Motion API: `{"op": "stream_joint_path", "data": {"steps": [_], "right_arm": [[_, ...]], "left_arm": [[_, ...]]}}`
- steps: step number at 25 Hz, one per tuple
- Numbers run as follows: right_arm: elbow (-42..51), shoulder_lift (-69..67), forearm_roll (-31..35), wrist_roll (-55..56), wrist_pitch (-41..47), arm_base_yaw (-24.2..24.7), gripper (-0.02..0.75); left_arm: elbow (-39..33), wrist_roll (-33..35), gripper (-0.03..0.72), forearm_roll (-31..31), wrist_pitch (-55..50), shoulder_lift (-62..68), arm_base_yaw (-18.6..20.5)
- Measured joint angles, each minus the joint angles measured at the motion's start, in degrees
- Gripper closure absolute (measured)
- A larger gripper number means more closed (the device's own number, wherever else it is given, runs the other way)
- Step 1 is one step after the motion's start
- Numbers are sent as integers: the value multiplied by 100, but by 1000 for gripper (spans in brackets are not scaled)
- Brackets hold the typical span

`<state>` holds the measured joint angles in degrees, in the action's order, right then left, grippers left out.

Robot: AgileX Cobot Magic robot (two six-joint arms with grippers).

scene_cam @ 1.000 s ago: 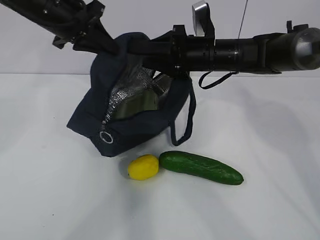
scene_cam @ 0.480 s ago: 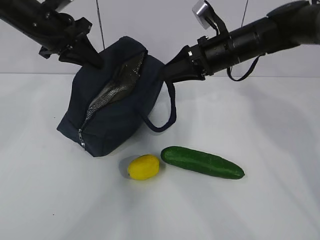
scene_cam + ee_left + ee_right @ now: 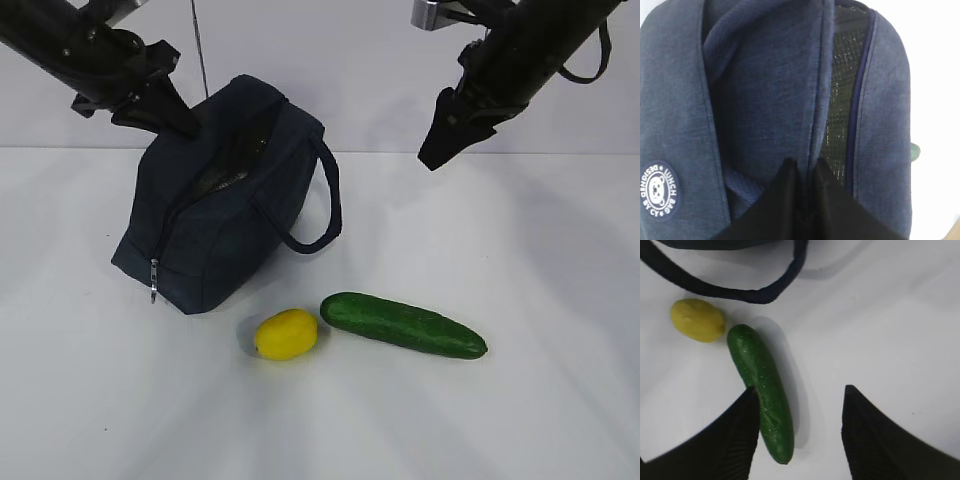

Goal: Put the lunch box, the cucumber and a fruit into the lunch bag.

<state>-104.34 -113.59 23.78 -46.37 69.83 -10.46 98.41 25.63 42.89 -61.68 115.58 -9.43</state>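
The navy lunch bag (image 3: 225, 205) stands left of centre with its top zipper open and silver lining showing (image 3: 840, 100). My left gripper (image 3: 185, 122) (image 3: 805, 167) is shut on the fabric edge beside that opening. Raised in the air to the bag's right, my right gripper (image 3: 438, 155) (image 3: 800, 390) is open and empty. In front of the bag the yellow fruit (image 3: 286, 333) (image 3: 697, 320) lies on the table. The dark green cucumber (image 3: 403, 325) (image 3: 755, 365) lies just right of it, almost touching. The lunch box is hidden.
One loop handle (image 3: 325, 205) (image 3: 740, 292) hangs off the bag's right side toward the fruit. The zipper pull (image 3: 153, 290) dangles at the bag's near left corner. The white table (image 3: 540, 400) stretches out to the right and front.
My right arm has drawn out of the bag's opening and swung up to the upper right. The bag's mouth has narrowed and its handle has dropped. My left gripper kept its hold.
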Motion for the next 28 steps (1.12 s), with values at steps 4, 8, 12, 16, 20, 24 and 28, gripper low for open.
{"op": "stream_joint_path", "data": {"steps": [4, 8, 12, 16, 20, 24, 28], "right_arm": [[236, 357, -354, 310, 12, -336, 316], [915, 748, -483, 548, 24, -648, 316], [1907, 1012, -693, 676, 24, -712, 316], [2444, 1058, -880, 688, 24, -726, 316], [2503, 1058, -817, 274, 24, -726, 316], [2503, 1058, -685, -815, 2, -726, 316], [2503, 1017, -638, -1158, 2, -726, 316]], "left_arm": [[0, 0, 659, 0, -11, 0, 0], [0, 0, 659, 0, -24, 0, 0], [0, 0, 659, 0, -24, 0, 0], [0, 0, 659, 0, -24, 0, 0], [0, 0, 659, 0, -33, 0, 0], [0, 0, 659, 0, -33, 0, 0], [0, 0, 659, 0, -33, 0, 0]]}}
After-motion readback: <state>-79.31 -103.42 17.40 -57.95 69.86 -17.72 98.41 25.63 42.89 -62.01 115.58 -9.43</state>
